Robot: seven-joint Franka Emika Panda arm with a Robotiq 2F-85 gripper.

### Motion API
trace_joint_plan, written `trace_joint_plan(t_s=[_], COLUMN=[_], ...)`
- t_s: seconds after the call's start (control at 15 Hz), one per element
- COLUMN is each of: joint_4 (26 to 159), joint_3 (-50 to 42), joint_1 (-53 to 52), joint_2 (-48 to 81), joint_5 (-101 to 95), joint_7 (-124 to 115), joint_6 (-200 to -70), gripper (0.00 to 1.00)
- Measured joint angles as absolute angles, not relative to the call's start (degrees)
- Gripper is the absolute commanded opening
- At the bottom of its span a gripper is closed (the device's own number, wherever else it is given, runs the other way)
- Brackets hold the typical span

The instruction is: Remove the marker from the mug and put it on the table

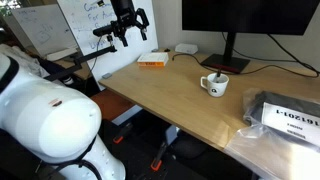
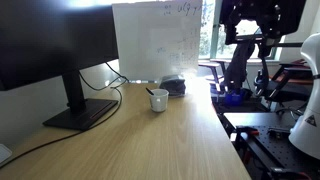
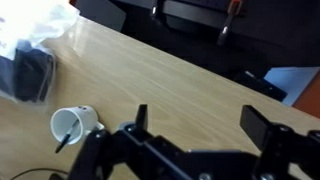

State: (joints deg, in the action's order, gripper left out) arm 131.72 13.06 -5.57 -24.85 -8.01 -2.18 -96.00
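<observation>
The white mug (image 1: 215, 85) stands upright on the wood-grain table (image 1: 170, 95). It shows in both exterior views, near the monitor stand (image 2: 158, 100). The dark slim marker (image 1: 217, 76) sticks out of the mug; in the wrist view it leans inside the mug (image 3: 74, 125) as a thin dark stick (image 3: 64, 139). My gripper (image 1: 130, 22) hangs high in the air, well away from the mug, beyond the table's edge; it also shows at the top of an exterior view (image 2: 250, 25). In the wrist view its fingers (image 3: 195, 122) are spread wide apart and empty.
A black monitor (image 2: 55, 50) on a stand is on the table. A whiteboard (image 2: 160, 40) with handwriting stands behind. An orange box (image 1: 152, 60), a grey object (image 2: 174, 86) and a plastic-wrapped dark package (image 1: 285, 118) lie on the table. Cables run near the monitor.
</observation>
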Motion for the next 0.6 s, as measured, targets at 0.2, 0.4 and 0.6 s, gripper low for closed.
trace_joint_plan(t_s=[0.2,0.4,0.6], joint_4=[131.71,131.71,131.74], joint_3=[13.06,13.06,12.65], joint_1=[-5.57,-5.57,-5.84], joint_2=[-24.85,-24.85,-24.80], joint_5=[-8.01,-8.01,-7.95], joint_7=[-2.18,-2.18,-2.32], joint_6=[-96.01,-96.01,-96.40], gripper=[1.00,1.00,1.00])
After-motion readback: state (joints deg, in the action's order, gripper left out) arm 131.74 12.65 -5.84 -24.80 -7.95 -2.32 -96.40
